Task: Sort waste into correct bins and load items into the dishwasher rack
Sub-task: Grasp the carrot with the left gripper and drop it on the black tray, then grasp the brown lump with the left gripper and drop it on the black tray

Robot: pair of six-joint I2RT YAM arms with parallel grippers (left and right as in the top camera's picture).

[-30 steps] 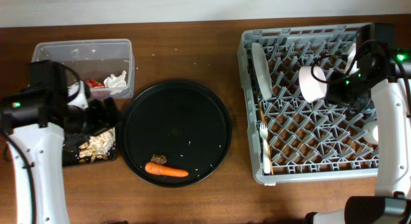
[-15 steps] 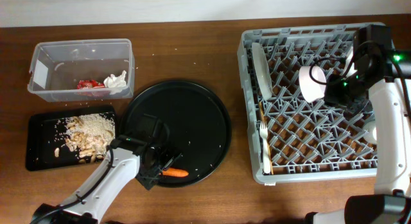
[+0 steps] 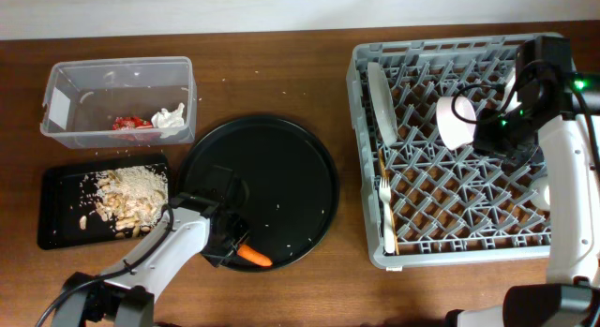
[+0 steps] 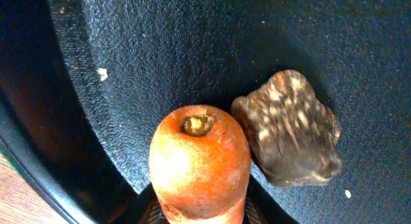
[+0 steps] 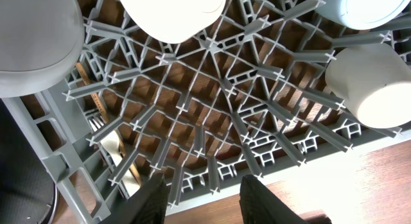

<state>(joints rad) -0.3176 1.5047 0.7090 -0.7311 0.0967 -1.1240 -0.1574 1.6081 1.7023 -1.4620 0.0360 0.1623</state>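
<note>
dishwasher rack (image 3: 469, 255), right of the round black tray (image 3: 281, 168), holds the plate (image 3: 378, 100) and white cup (image 3: 457, 122). the right gripper (image 5: 204, 198) hangs over it, jaws spread and empty. flat black tray (image 3: 61, 210), left of the round tray, carries the food scraps (image 3: 127, 191). carrot (image 3: 255, 258) lies at the round tray's near edge, its thick end apparently pinched by the left gripper (image 3: 230, 245). waste sorting looks to be in hand; next the carrot needs lifting and carrying left to the scraps. only the left wrist view shows the brown lump (image 4: 292, 131) just beside the carrot; overhead, the gripper covers it.
</note>
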